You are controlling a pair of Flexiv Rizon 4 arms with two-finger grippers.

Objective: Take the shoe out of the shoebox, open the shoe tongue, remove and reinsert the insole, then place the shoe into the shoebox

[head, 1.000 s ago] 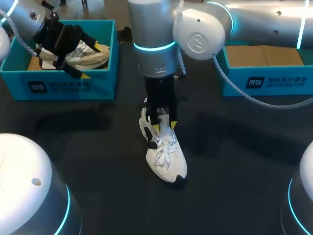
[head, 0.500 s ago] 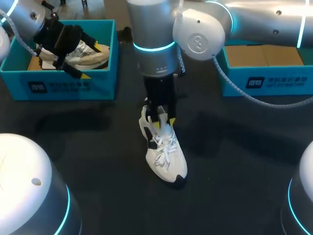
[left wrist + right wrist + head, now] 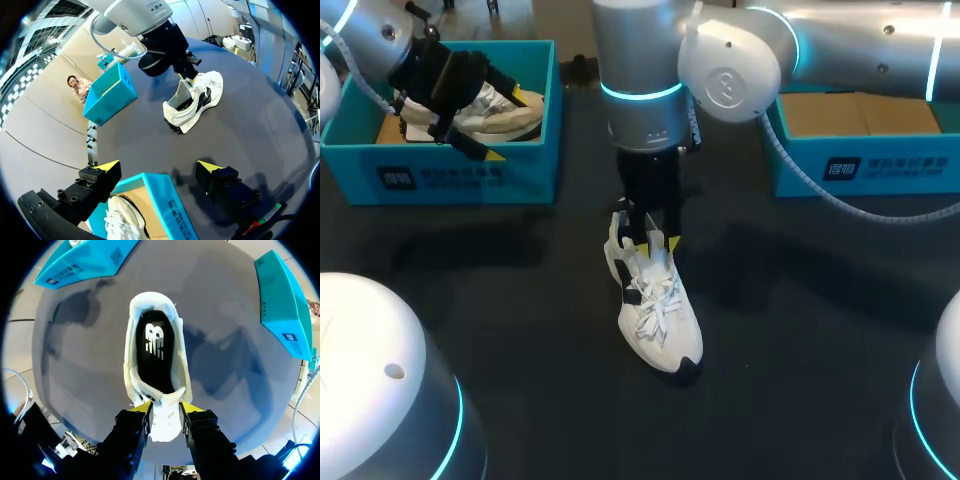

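**Status: shoe out of box, tongue step in hand, insole not yet pulled**

1. Shoe location. The white shoe (image 3: 655, 315) lay on the dark table (image 3: 800, 330), roughly midway between the left shoebox (image 3: 450, 175) and the right shoebox (image 3: 860, 165), and well apart from both. I judged the take-out step complete.
2. Right gripper (image 3: 165, 407). It stood over the shoe's opening, its two fingers closed on the tongue (image 3: 165, 420) from both sides. I judged the tongue-opening step to be in progress.
3. Insole (image 3: 154, 347). The black insole sat flat inside the shoe, visible through the opening. Removal and reinsertion remained to be done.
4. Left gripper (image 3: 157, 167). It hung above the left shoebox with its fingers spread wide and holding nothing. A second shoe (image 3: 505, 105) lay in that box beneath it.
5. Remaining work. Finish the tongue, pull and refit the insole, then return the shoe to a shoebox. I put the task under halfway.
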